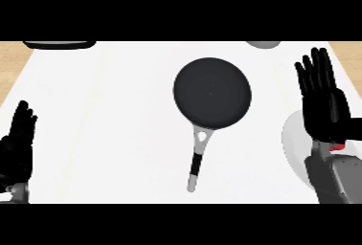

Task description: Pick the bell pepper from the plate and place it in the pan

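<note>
On the white counter (106, 119) sits a dark pan (212, 93), both robot hands flat, fingers straight.

Pan (212, 92): matt black, handle metal-grey with black grip. Bench (106, 119): smooth matt white. My hands (324, 103): matt black.

Right hand (324, 103) open above plate (293, 139), beside pan (212, 93).

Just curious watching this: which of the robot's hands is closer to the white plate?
The right hand: it hovers open right over the plate, hiding part of it. The left hand rests open at the far left edge, beyond the pan.
</note>
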Available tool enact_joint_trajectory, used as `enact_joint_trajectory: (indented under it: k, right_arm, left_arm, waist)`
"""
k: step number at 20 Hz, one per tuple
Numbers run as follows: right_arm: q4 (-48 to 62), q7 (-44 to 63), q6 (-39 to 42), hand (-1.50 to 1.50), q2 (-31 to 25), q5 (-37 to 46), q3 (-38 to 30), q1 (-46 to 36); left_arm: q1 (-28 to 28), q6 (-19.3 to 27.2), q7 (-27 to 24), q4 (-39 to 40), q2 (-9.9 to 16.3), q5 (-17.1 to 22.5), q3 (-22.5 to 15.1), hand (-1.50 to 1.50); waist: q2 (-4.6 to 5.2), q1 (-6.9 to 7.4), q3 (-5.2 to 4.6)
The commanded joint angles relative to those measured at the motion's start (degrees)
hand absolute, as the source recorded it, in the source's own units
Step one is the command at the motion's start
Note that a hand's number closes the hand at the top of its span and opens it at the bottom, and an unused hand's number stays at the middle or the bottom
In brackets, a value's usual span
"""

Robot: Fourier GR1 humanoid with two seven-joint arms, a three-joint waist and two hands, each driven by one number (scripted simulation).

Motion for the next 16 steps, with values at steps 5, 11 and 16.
enact_joint_trajectory:
  k: [5,11,16]
  right_arm:
    - [-2.3,-4.7,33.4,1.5,-10.4,-14.5,1.5,-4.6]
    - [4.2,-22.2,48.6,1.5,-26.8,-6.4,-7.9,1.5]
    - [13.4,-33.7,54.3,-1.5,-35.7,1.0,-14.7,2.9]
  left_arm:
    - [-5.7,-5.5,1.8,-2.5,-2.8,4.9,-3.1,0.0]
    - [-6.5,-7.5,3.2,-2.5,-5.2,8.1,-4.2,0.0]
    - [-7.7,-9.3,5.4,-3.9,-4.5,10.0,-4.1,0.0]
  waist:
    - [-0.63,0.53,1.08]
    - [0.34,-2.52,1.38]
    - [0.55,-0.07,1.47]
